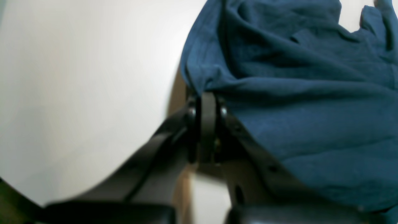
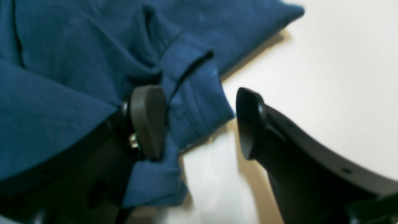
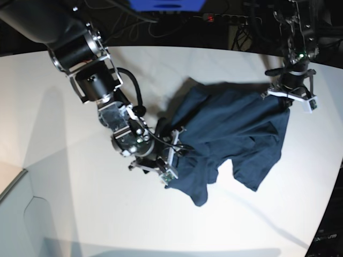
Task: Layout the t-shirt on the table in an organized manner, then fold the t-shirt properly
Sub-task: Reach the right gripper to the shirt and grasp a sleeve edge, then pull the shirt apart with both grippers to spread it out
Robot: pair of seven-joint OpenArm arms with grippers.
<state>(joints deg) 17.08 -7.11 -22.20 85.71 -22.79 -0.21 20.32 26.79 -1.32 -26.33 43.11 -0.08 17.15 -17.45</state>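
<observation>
Right gripper (image 2: 199,121) stands spread, a hemmed fold of the t-shirt (image 2: 192,93) between its jaws, unpinched. We judge this arm nearer the crumpled side. Left gripper (image 1: 207,107) is pinching the far edge. Shirt lies rumpled on the table (image 3: 64,176).

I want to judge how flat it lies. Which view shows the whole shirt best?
The base view: the whole shirt shows there, rumpled on the table. Each wrist view shows only the part near its hand.
</observation>
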